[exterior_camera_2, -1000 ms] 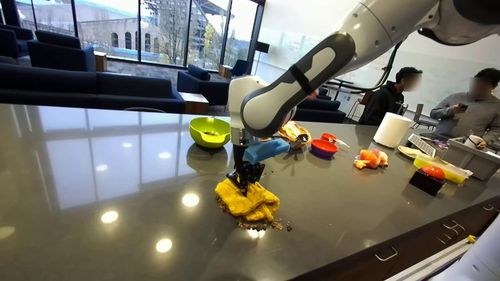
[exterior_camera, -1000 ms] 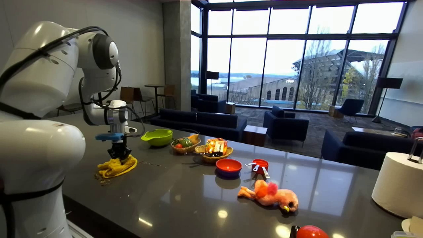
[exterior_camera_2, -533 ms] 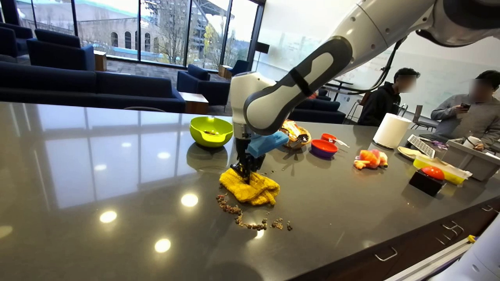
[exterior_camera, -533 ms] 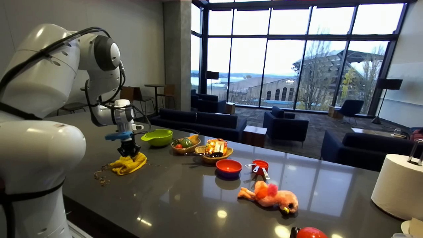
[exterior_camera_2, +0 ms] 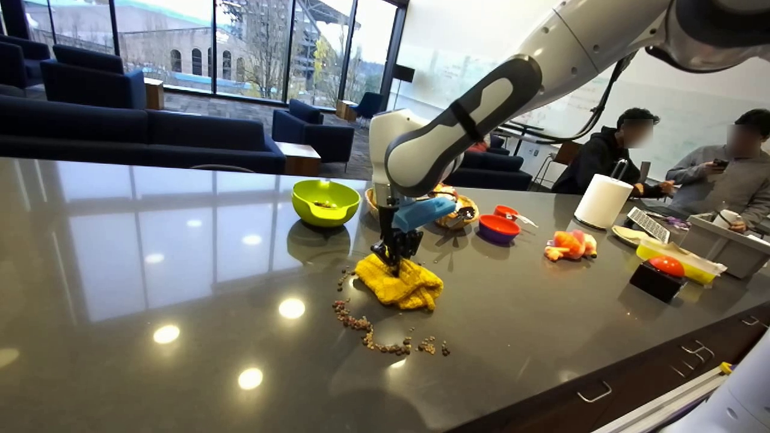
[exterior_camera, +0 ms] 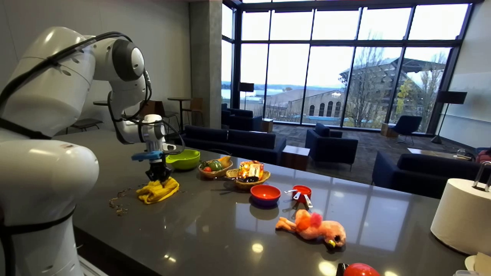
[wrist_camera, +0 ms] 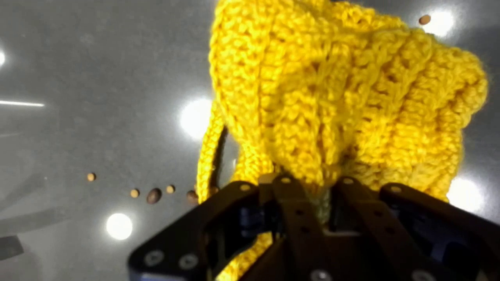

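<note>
A crumpled yellow knitted cloth lies on the dark countertop, in both exterior views (exterior_camera: 158, 193) (exterior_camera_2: 402, 288) and large in the wrist view (wrist_camera: 304, 89). My black gripper points down onto it in both exterior views (exterior_camera: 160, 178) (exterior_camera_2: 394, 268). In the wrist view the fingers (wrist_camera: 312, 189) pinch a fold of the cloth between them. The fingertips are partly hidden in the folds. Small brown and tan seed-like bits (exterior_camera_2: 355, 322) lie in a curved trail beside the cloth; a few also show in the wrist view (wrist_camera: 154, 196).
A green bowl (exterior_camera_2: 325, 210) with bits inside stands behind the cloth. A vegetable basket (exterior_camera: 215, 168), a snack basket (exterior_camera: 251, 178), a red-purple bowl (exterior_camera: 265, 195), red measuring cups (exterior_camera: 302, 193), a plush toy (exterior_camera: 316, 228) and a paper towel roll (exterior_camera: 466, 216) stand along the counter.
My gripper has dragged the cloth to the right in both exterior views, away from the seed trail. More of the trail now shows. The cloth stays in the fingers.
</note>
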`<state>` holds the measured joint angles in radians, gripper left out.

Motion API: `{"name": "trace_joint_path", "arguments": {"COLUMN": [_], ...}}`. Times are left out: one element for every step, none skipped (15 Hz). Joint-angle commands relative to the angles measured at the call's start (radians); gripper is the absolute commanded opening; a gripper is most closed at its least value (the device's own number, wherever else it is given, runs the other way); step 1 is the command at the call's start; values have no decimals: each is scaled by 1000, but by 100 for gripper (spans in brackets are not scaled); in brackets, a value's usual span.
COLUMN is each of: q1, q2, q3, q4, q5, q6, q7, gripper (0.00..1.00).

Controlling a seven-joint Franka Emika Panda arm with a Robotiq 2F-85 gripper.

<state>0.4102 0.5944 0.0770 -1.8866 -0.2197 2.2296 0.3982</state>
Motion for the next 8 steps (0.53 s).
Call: {"name": "trace_joint_path", "arguments": {"q1": [-21, -17, -21, -24, -32, -38, -45, -51], "q2": [-76, -83, -94, -104, -116, -131, -144, -157], "q3": [17, 9, 9, 5, 5, 1, -3, -10], "q4": [-60, -63, -67, -68, -70, -74, -77, -81], "q5": [37, 25, 24, 21, 28, 26, 24, 17], "q6": [-30, -29, -29, -29, -32, -31, -31, -29], "q7": [-7, 2, 0, 3, -1, 1, 2, 10], "gripper": [4, 4, 4, 4, 4, 4, 4, 4]}}
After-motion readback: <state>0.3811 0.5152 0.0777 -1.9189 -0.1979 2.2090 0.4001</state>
